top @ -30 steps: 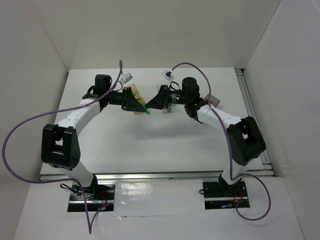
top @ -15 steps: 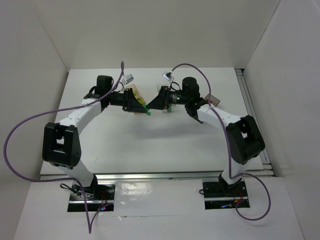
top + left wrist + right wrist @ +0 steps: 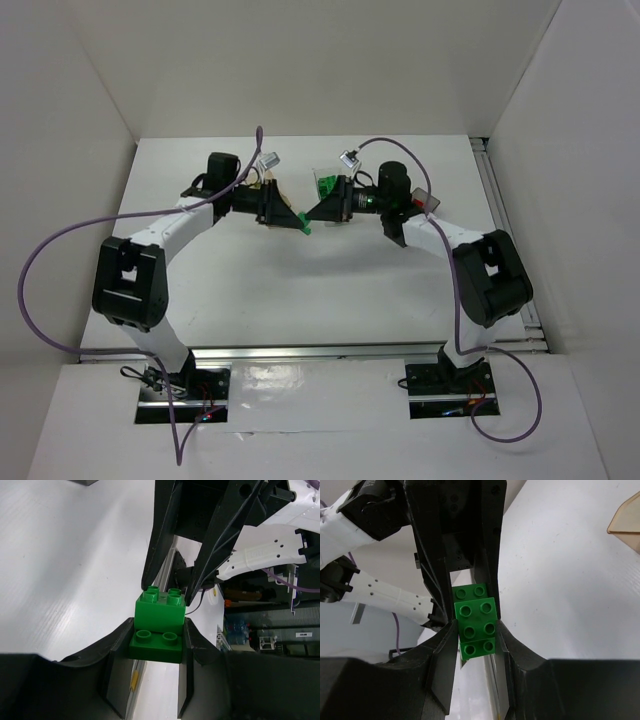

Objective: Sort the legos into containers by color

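Clamping stacked green legos (image 3: 160, 612), left tool (image 3: 156, 647) meets right tool (image 3: 476, 630).

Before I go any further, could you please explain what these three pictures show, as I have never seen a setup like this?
These are two robot arms bolted to a white table. One picture looks down from above; the other two come from a camera on each wrist, showing that arm's own dark fingers at the bottom. The left gripper and the right gripper meet over the table, each clamped on one brick of a green Lego stack, two bricks stuck together. An orange-tan bin stands on the table nearby.
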You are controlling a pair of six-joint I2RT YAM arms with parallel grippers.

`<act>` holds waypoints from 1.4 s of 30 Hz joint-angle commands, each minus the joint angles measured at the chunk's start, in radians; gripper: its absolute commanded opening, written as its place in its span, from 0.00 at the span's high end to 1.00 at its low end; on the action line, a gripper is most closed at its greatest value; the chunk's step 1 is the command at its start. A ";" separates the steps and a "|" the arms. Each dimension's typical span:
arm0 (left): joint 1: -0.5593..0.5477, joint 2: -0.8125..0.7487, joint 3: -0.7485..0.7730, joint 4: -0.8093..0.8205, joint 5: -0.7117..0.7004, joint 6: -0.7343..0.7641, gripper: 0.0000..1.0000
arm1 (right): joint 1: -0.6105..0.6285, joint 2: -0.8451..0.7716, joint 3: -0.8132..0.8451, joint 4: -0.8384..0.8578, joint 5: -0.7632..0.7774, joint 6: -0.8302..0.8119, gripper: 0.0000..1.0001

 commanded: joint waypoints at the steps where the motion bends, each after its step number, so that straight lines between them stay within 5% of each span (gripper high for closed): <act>1: 0.043 0.002 0.036 -0.028 0.044 0.046 1.00 | -0.092 -0.020 -0.012 0.084 0.063 0.056 0.88; 14: 0.034 0.057 0.054 -0.111 -0.028 0.075 1.00 | -0.079 -0.010 0.101 -0.157 0.146 -0.108 0.85; 16: 0.034 0.057 0.054 -0.111 -0.028 0.075 1.00 | -0.069 -0.010 0.089 -0.166 0.128 -0.117 0.71; 19: 0.034 0.066 0.054 -0.120 -0.016 0.088 1.00 | -0.043 -0.001 0.089 -0.206 0.061 -0.180 0.35; 22: 0.034 0.066 0.054 -0.120 -0.007 0.097 1.00 | -0.017 0.036 0.089 -0.206 -0.016 -0.203 0.18; 30: 0.024 0.066 0.063 -0.120 -0.007 0.097 1.00 | 0.068 0.092 0.174 -0.317 -0.027 -0.300 0.22; 38: 0.024 0.057 0.063 -0.129 -0.007 0.106 1.00 | 0.068 0.102 0.117 -0.066 -0.057 -0.139 0.52; 42: 0.024 0.057 0.063 -0.129 -0.007 0.106 1.00 | 0.043 0.111 0.056 0.128 -0.090 0.004 0.53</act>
